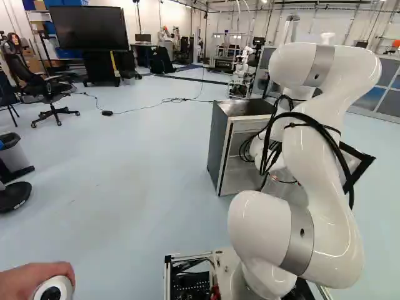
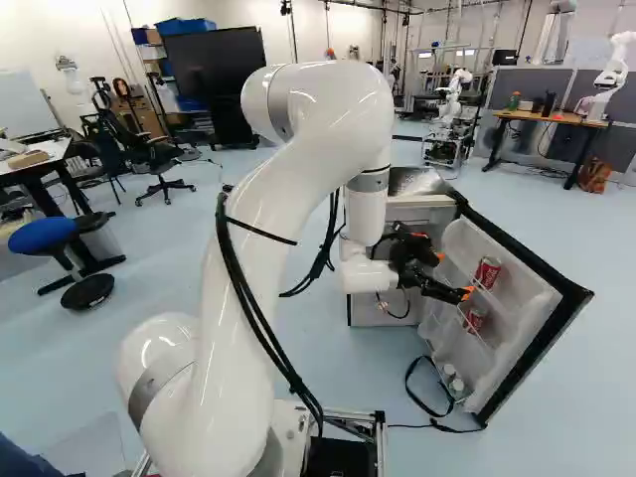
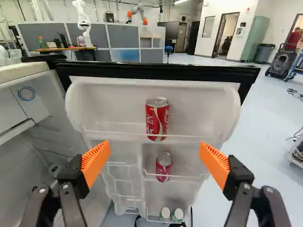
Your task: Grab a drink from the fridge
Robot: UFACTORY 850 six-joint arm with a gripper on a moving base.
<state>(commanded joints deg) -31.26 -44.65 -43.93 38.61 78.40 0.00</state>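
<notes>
Claw (image 3: pixel 155 145) spread wide, nothing held. Upper can (image 3: pixel 157 119) upright in top shelf (image 3: pixel 109 106) of door (image 3: pixel 156 71), ahead of claw; lower can (image 3: pixel 164 167) beneath. Likely full: some weight, slick, thin-walled, dents if squeezed hard. Best taken by sides, above rail (image 3: pixel 194 137).
</notes>
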